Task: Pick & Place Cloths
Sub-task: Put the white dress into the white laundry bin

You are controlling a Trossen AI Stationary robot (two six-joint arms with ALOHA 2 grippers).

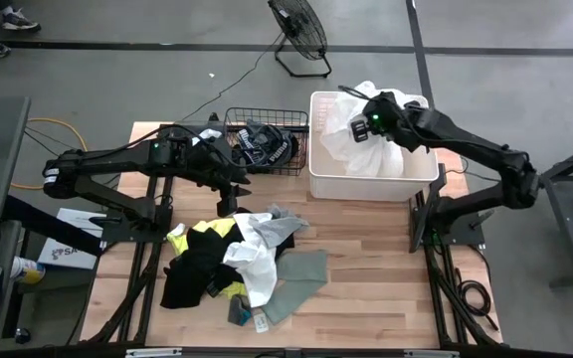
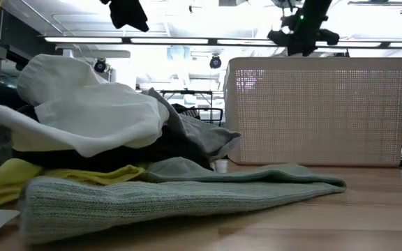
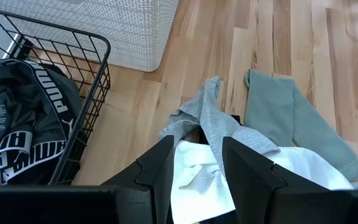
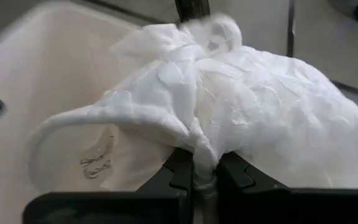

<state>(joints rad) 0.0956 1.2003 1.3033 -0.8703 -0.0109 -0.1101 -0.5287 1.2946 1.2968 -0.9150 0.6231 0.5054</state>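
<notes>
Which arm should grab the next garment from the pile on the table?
Left. Its partly open gripper hangs just above the grey cloth on the pile, while the right gripper is clamped on the sheer white cloth over the tub.

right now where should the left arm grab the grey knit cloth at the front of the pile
Take the grey knit cloth at its free corner, coming straight down from above: that end lies flat on bare wooden table, clear of the heap. The left end effector is partly open.

Two dark jointed arms, seemingly green-lit wrists.

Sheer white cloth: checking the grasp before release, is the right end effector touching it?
Touching. The right wrist view shows the sheer white cloth pinched between the right end effector's fingers.
</notes>
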